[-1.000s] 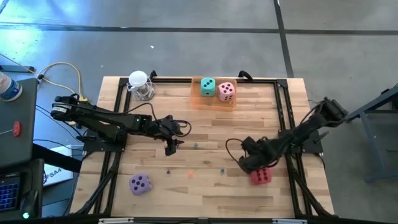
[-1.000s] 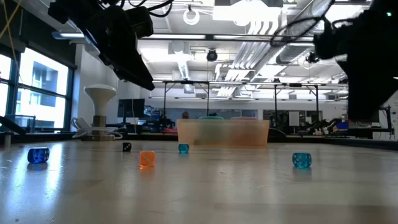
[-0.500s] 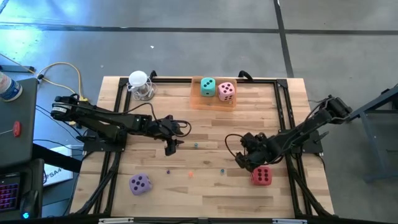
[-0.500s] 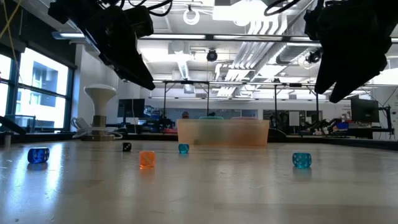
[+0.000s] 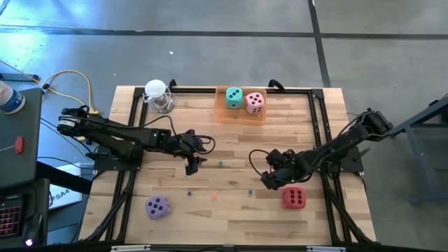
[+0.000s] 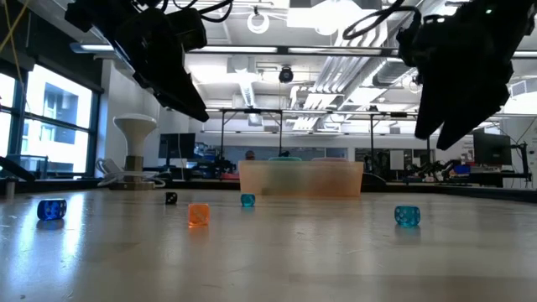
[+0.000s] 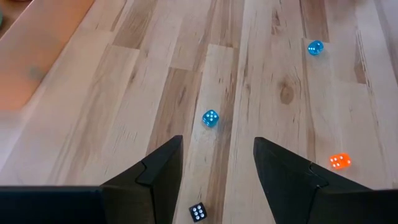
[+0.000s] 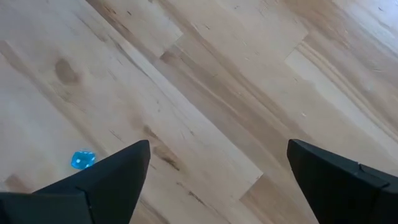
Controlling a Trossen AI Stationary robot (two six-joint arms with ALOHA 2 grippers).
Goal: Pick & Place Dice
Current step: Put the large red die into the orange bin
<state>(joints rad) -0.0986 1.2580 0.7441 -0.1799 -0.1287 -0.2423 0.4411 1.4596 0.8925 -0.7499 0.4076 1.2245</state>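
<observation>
On the right side of the table [image 5: 231, 217], the right end effector [image 5: 271, 176] has moved away from the red die [image 5: 293, 197] to its left, with fingers wide apart and empty. This die lies free and is not yet placed. The teal die [image 5: 234, 97] and pink die [image 5: 255, 102] sit in the far tray [image 5: 239, 113]; the purple die [image 5: 157, 206] waits near-left. The left end effector [image 5: 192, 164] hovers half apart, holding nothing.

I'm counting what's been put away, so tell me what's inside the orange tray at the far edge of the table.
The orange tray holds two dice side by side: the teal die and the pink die. The tray floor beneath them is covered.
</observation>
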